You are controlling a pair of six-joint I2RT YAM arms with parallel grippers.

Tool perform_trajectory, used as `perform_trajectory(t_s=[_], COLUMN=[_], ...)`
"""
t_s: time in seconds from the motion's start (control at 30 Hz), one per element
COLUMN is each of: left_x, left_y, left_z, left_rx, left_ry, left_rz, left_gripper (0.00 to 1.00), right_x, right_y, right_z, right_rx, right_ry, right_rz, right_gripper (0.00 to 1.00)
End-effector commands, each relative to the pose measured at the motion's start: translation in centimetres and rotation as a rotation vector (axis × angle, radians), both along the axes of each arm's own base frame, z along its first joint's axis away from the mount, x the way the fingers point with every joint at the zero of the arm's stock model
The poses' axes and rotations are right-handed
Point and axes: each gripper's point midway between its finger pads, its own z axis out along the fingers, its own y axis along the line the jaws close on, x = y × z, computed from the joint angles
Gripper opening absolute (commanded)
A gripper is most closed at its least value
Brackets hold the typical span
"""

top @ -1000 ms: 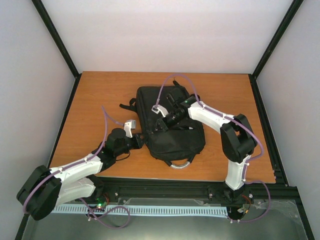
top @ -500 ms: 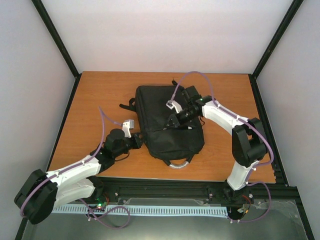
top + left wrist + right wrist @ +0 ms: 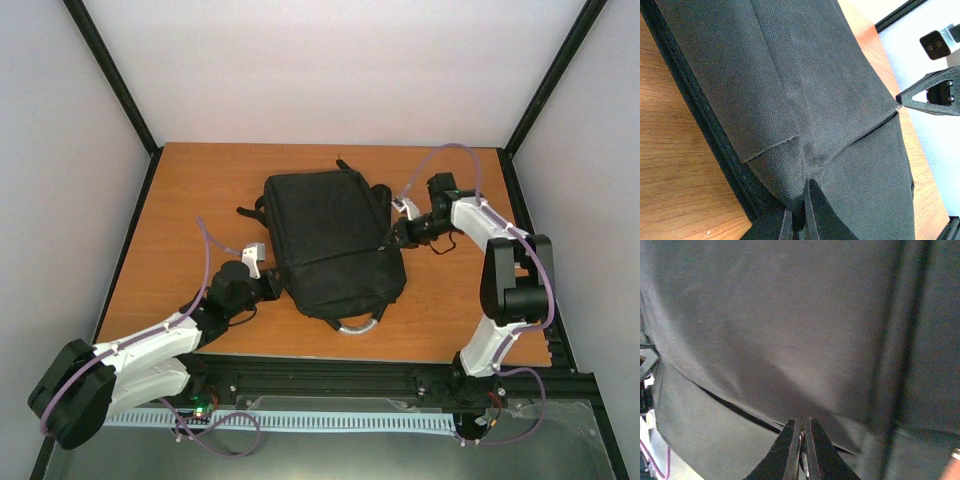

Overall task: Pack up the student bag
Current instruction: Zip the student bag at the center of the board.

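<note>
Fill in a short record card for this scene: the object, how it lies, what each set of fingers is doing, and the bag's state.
object: black student bag, lying flat on the wooden table
orientation: grey handle loop points toward the arm bases
left fingers: shut, pinching fabric at the bag's near left edge
right fingers: shut on the bag's right edge, at a seam line
bag state: looks closed from above; contents cannot be seen
</note>
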Motion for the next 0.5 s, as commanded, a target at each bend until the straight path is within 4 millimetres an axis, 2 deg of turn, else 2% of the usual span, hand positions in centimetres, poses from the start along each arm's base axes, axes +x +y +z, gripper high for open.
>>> perform_trajectory(t_s=[0.0, 0.13, 0.23, 0.27, 0.3, 0.37, 0.4, 0.47], left_x=[1.6, 1.8, 1.9, 2.1, 2.2, 2.4, 2.5, 2.7], left_y=[0.5, 0.2, 0.0, -0.1, -0.1, 0.0, 0.1, 0.9], left_z=[2.4, 2.0, 2.0, 2.2, 2.3, 3.3, 4.1, 6.0], left_rx=[-0.017, -0.008, 0.0, 0.008, 0.029, 0.081, 0.11, 0.158], left_ry=[-0.091, -0.078, -0.074, -0.077, -0.078, -0.087, -0.091, -0.116], left_rz=[0.064, 0.058, 0.051, 0.047, 0.043, 0.034, 0.031, 0.051], left_gripper=[0.01, 0.01, 0.01, 0.01, 0.07, 0.25, 0.4, 0.63], right_x=[1.5, 2.1, 2.1, 2.1, 2.2, 2.5, 2.8, 3.1], right_y=[-3.4, -5.3, -5.4, -5.3, -5.3, -5.3, -5.4, -5.8], right_z=[-0.4, -1.6, -1.8, -1.5, -1.0, 0.8, 1.9, 4.3], right_rx=[-0.05, -0.078, -0.069, -0.061, -0.056, -0.046, -0.055, -0.077], right_ry=[-0.068, -0.073, -0.079, -0.087, -0.102, -0.161, -0.209, -0.303], right_rz=[-0.049, -0.09, -0.09, -0.086, -0.086, -0.083, -0.086, -0.099], right_gripper=[0.03, 0.03, 0.04, 0.09, 0.16, 0.29, 0.34, 0.41])
